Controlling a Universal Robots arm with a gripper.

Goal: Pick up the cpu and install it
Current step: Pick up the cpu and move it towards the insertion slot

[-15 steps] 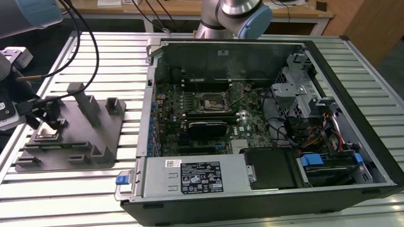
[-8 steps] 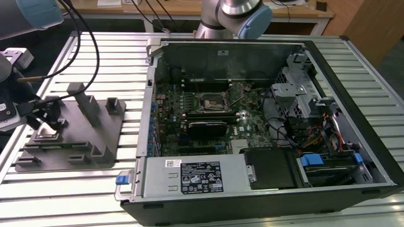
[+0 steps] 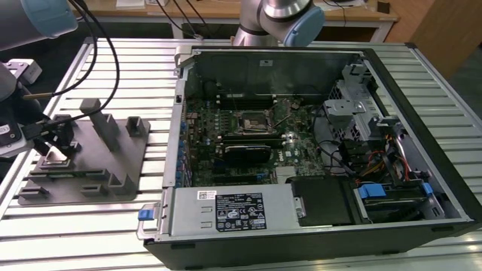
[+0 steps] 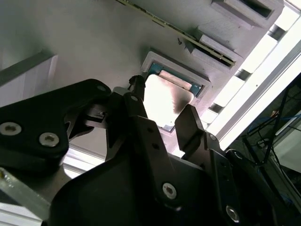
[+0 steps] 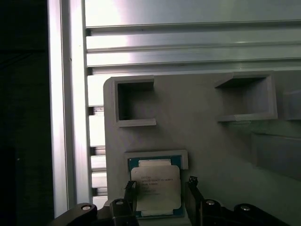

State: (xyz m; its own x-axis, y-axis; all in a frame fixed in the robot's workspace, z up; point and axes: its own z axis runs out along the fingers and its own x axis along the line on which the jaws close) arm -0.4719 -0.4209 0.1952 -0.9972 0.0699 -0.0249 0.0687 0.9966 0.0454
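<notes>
the cpu (image 5: 156, 188) has a smooth, shiny metal top. the fixture (image 5: 211, 141) is matt grey plastic. the table (image 3: 75, 231) is ribbed bare metal with a dull sheen; the gripper (image 4: 162, 110) looks matt black.

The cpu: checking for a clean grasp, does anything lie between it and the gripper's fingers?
Nothing foreign: in both wrist views the open gripper straddles the cpu, with only the grey fixture pocket's rim in the gaps.
</notes>
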